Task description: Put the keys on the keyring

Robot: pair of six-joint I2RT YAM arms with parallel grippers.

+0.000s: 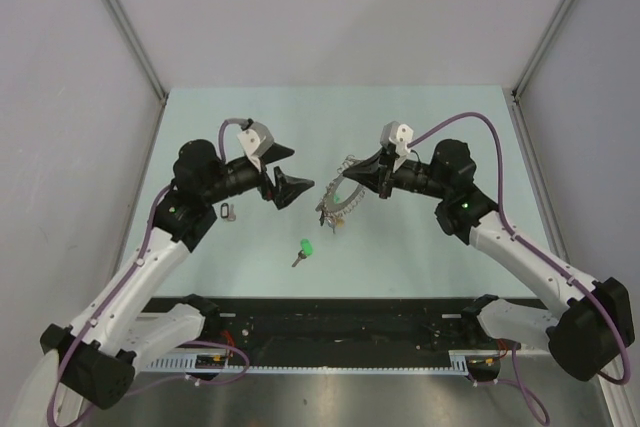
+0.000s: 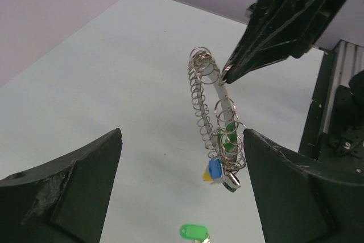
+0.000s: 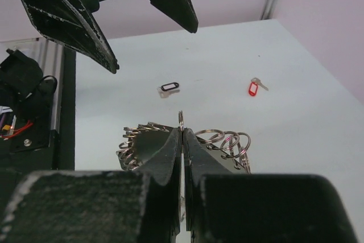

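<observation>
Top view: we see a pale mint-green table (image 1: 250,127) enclosed by three plain lilac-grey panels, the back wall (image 1: 340,7) at 12 o'clock, the left wall (image 1: 60,97) at 9 o'clock and the right wall (image 1: 600,127) at 3 o'clock. Aluminium posts mark the corners at 11 o'clock (image 1: 122,22) and 1 o'clock (image 1: 557,22). At 6 o'clock we note a slotted metal rail (image 1: 340,367) along the table's near edge. Lighting is even, shadows soft

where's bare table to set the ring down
The far strip of table behind the left gripper and right gripper is bare. So is the near right, between the green key and the right arm. Crowded: the centre, around the keyring, and left by the black-tagged key.
</observation>
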